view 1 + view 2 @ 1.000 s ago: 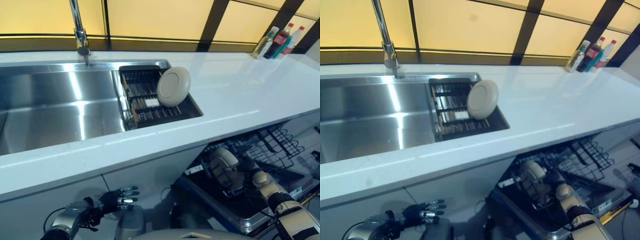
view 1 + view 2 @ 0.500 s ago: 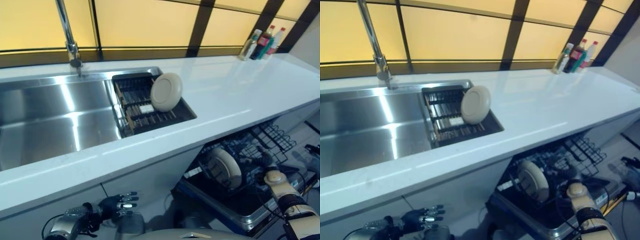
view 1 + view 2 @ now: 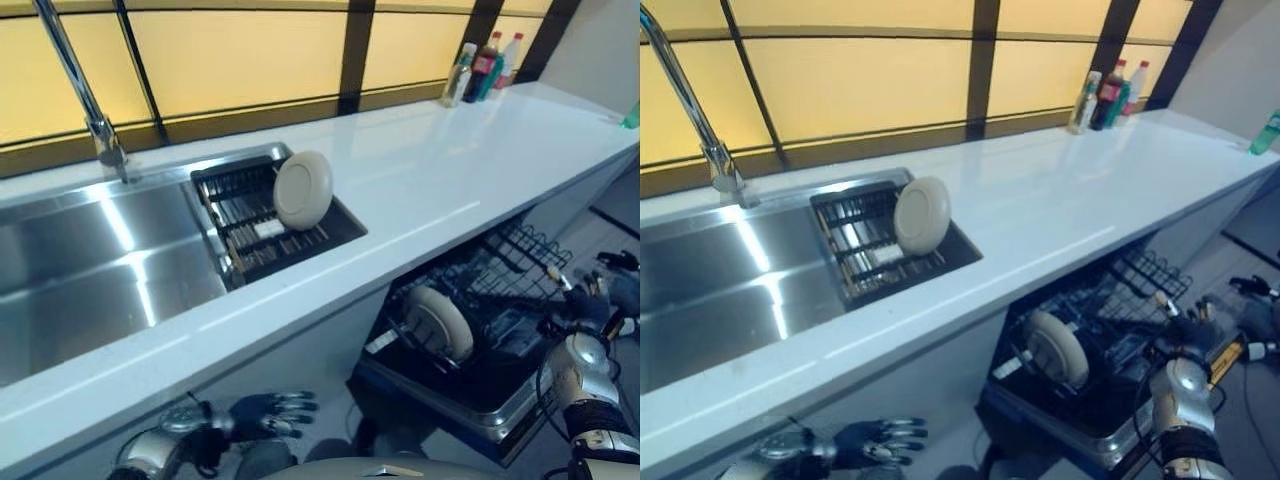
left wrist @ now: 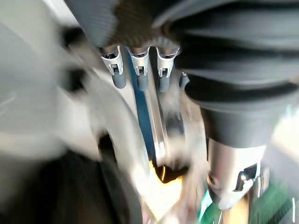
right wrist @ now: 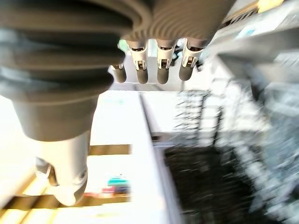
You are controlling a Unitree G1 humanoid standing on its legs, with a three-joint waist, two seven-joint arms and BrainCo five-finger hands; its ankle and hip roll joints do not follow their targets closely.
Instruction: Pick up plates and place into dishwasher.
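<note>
The white table (image 3: 440, 170) is smooth and glossy; the steel sink (image 3: 90, 260) set into it at 9 o'clock is brushed and reflective. Below at 4 o'clock the open dishwasher (image 3: 470, 340) shows a dark wire rack.

One round cream plate (image 3: 303, 189) leans upright in the slatted drying rack (image 3: 270, 220) in the sink. A second plate (image 3: 438, 322) stands on edge between the dishwasher's tines.

The right hand (image 3: 600, 295) hangs at 3 o'clock beside the dishwasher, fingers straight, holding nothing. The left hand (image 3: 268, 413) is low at 7 o'clock, fingers relaxed, empty.

Judgement: the next step is fetching the sink plate. Grip its rim firmly, since glazed ware is slippery, and lift it clear of the slats before swinging down.
</note>
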